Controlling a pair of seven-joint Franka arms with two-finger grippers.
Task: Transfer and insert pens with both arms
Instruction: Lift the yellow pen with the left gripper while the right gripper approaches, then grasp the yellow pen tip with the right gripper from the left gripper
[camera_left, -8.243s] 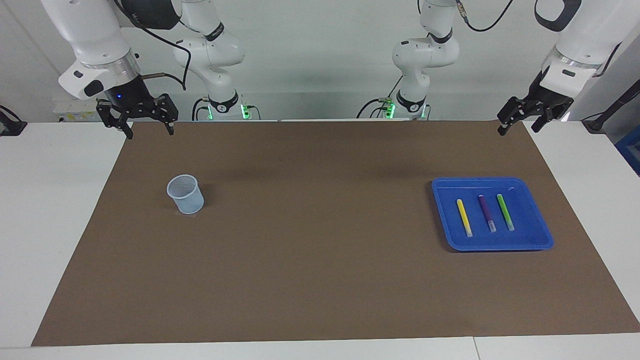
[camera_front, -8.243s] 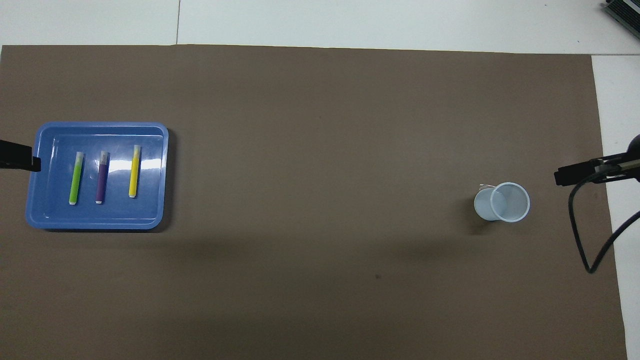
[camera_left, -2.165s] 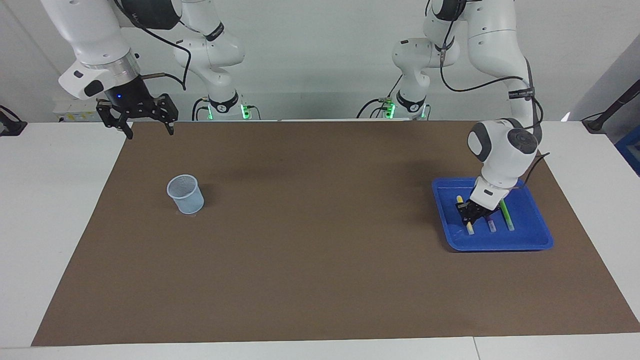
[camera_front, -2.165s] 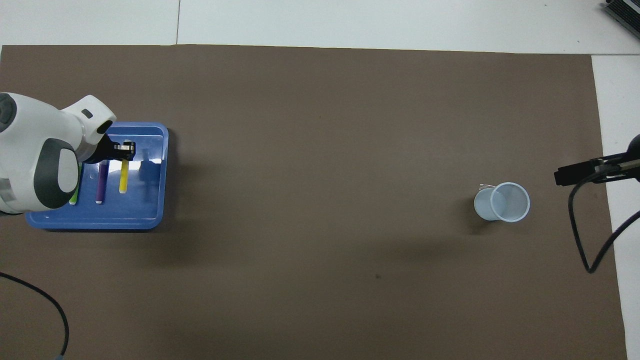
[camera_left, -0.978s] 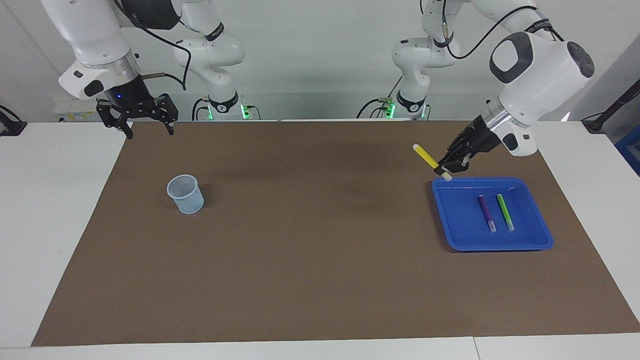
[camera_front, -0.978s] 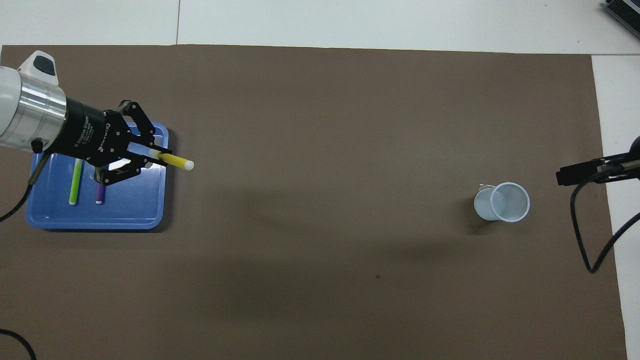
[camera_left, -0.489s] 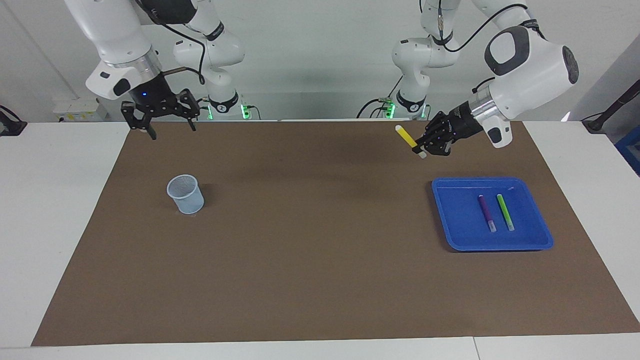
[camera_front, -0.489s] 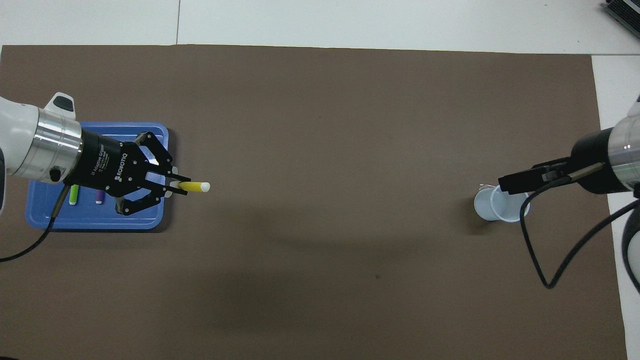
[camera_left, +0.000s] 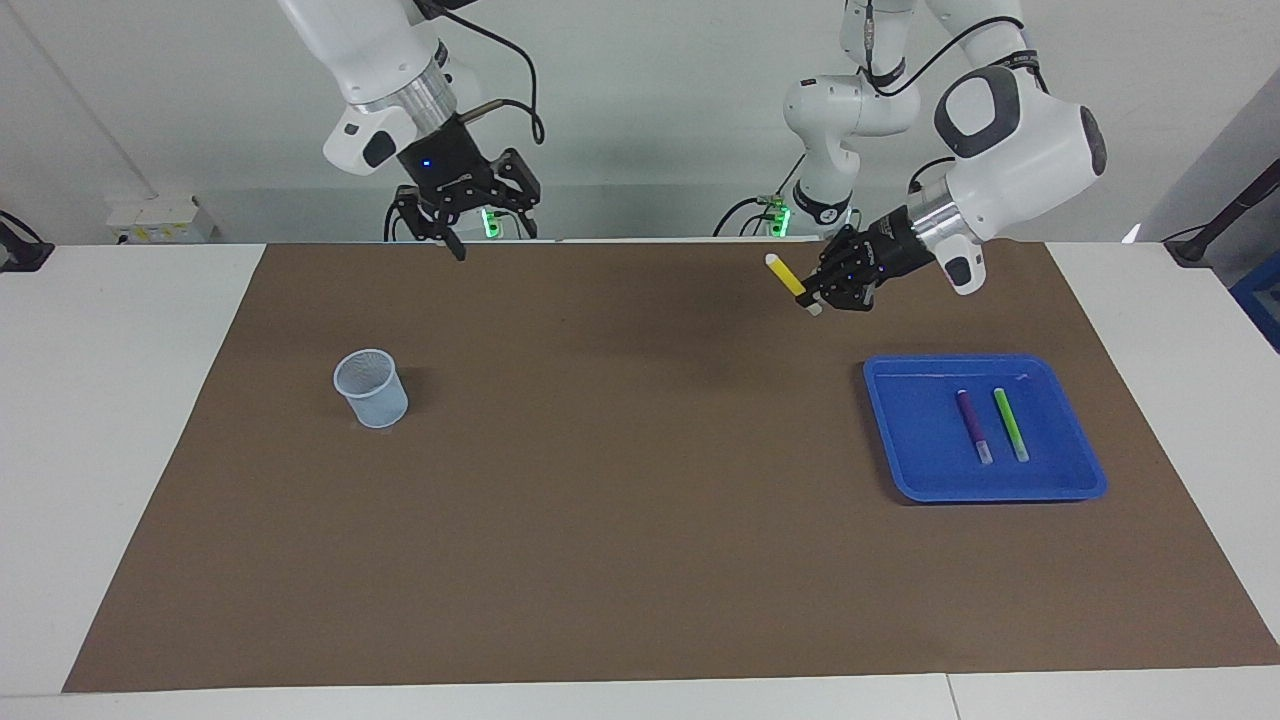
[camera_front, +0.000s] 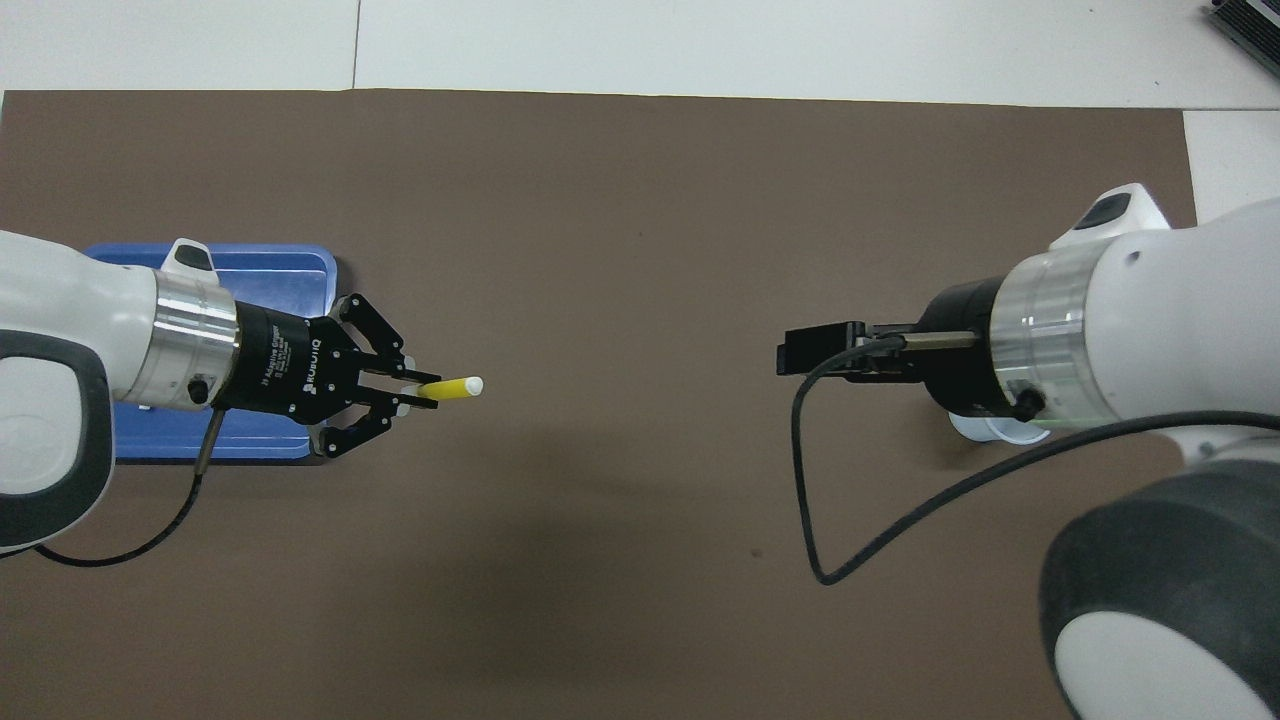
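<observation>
Yellow pen (camera_left: 785, 274) pinched in left gripper (camera_left: 812, 297), fingers closed on it, up over brown mat (camera_left: 640, 560). Right gripper (camera_left: 478, 232) over mat, fingers wide open. Step: hand-over. Next: pen's free end goes between open fingers. Purple pen (camera_left: 972, 424), green pen (camera_left: 1010, 423) in blue tray (camera_left: 900, 470).

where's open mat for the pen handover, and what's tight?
Bare brown mat runs wide between the mesh cup and the blue tray. Left claw, shut on the yellow pen, and open right claw hang over it. Only the tray is crowded: purple pen and green pen.
</observation>
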